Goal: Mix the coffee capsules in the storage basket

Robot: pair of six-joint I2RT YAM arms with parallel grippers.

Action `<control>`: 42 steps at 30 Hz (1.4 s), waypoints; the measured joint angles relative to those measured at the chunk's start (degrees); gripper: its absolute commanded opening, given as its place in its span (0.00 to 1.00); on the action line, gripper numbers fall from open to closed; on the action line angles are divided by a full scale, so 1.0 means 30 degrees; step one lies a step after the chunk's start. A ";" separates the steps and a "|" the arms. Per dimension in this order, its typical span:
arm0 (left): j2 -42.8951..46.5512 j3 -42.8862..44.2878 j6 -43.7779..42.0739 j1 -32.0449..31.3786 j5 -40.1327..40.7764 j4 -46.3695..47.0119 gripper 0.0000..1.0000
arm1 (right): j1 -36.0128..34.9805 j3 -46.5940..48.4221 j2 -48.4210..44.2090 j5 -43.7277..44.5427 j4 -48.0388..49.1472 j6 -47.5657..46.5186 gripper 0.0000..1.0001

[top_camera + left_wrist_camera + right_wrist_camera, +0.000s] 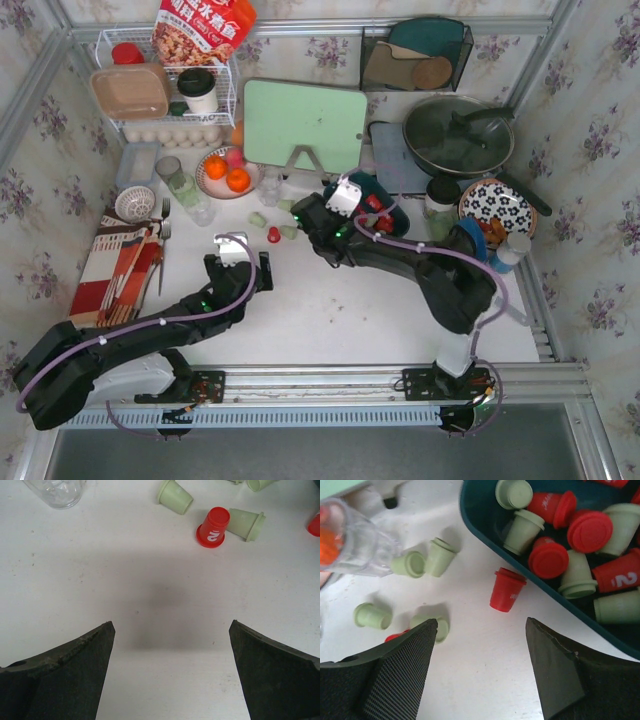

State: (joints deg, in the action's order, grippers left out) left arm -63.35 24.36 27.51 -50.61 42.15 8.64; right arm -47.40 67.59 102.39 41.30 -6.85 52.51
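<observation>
The storage basket (476, 515), a dark teal tub, holds several red and pale green coffee capsules (548, 560); in the top view the basket (392, 196) is mostly hidden under my right arm. One red capsule (506, 590) stands on the table just outside its rim. Several green capsules (440, 556) lie scattered to the left. My right gripper (481, 625) (305, 213) hovers open over bare table, just short of the red capsule, nothing between its fingers. My left gripper (170, 625) (258, 268) is open over bare table, well short of a red capsule (214, 527) and two green ones (175, 497).
A clear glass (350, 545) stands left of the loose capsules. Behind are a plate of oranges (225, 172), a green cutting board (305, 125), a lidded pan (458, 135) and a patterned plate (497, 205). Cutlery on a striped cloth (120, 265) lies at the left.
</observation>
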 measured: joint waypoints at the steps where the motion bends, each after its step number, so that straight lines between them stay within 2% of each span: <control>1: 0.0000 0.0000 0.0000 0.0007 0.0015 0.0000 0.99 | -0.0058 0.0510 0.0597 0.0131 -0.0510 0.0576 0.77; 10: 0.0393 -0.0386 0.0007 0.0058 0.0160 -0.0131 0.99 | -0.0131 0.4714 0.5297 0.1792 -0.5399 0.5071 0.72; 17: 0.0495 -0.0466 0.0022 0.0131 0.0204 -0.0138 0.99 | -0.0160 0.6987 0.7796 0.3140 -0.7570 0.6033 0.68; 21: 0.0488 -0.0466 0.0022 0.0160 0.0211 -0.0138 0.99 | -0.0124 0.7563 0.8480 0.4116 -0.8145 0.6011 0.62; 29: 0.0423 -0.0415 0.0036 0.0175 0.0211 -0.0255 0.99 | -0.0051 0.7752 0.8888 0.5049 -0.8218 0.5326 0.35; 33: 0.0423 -0.0415 0.0051 0.0226 0.0211 -0.0284 0.99 | -0.0051 0.7599 0.8888 0.5056 -0.7752 0.4765 0.17; 42: 0.0408 -0.0379 0.0073 0.0240 0.0277 -0.0321 0.99 | -0.0175 0.5945 0.7169 0.4065 -0.5676 0.2776 0.01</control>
State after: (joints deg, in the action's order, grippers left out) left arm -62.13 23.22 27.73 -49.89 42.98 7.68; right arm -47.92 85.43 123.90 53.49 -23.88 60.84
